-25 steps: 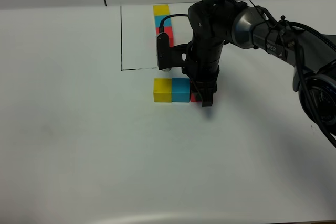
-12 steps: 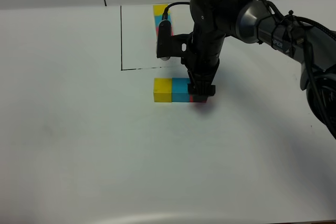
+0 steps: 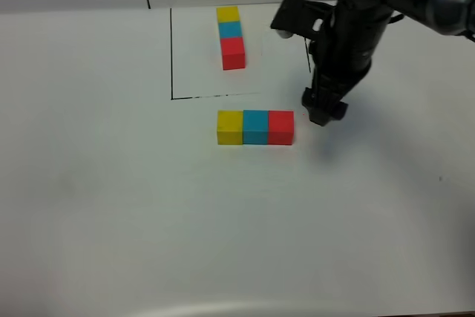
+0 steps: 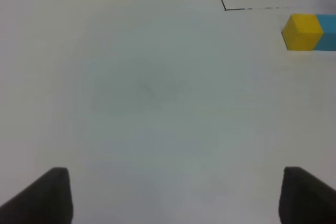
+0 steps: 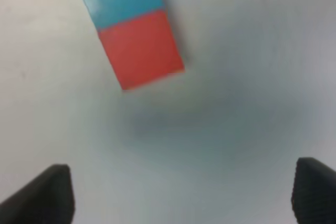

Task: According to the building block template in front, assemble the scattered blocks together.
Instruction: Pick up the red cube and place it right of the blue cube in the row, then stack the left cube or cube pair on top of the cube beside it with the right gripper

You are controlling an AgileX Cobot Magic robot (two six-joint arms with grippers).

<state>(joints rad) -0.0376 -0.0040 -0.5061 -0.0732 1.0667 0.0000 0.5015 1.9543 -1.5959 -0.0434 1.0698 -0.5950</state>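
Exterior high: a yellow matte cube (image 3: 230, 127), a cyan-blue cube (image 3: 255, 126) and a red cube (image 3: 280, 126) sit touching in a straight left-to-right row on the white table (image 3: 111, 206), just near of the outlined three-cube template row (image 3: 231, 38). The black right gripper (image 3: 323, 113) hangs just right of the red cube, apart from it. 
Left wrist: the left gripper (image 4: 178, 198) is spread wide and empty, with the yellow cube (image 4: 303, 32) well beyond it. 
Right wrist: the right gripper (image 5: 184, 192) is released, fingers wide apart, with the red cube (image 5: 140, 48) lying free ahead.
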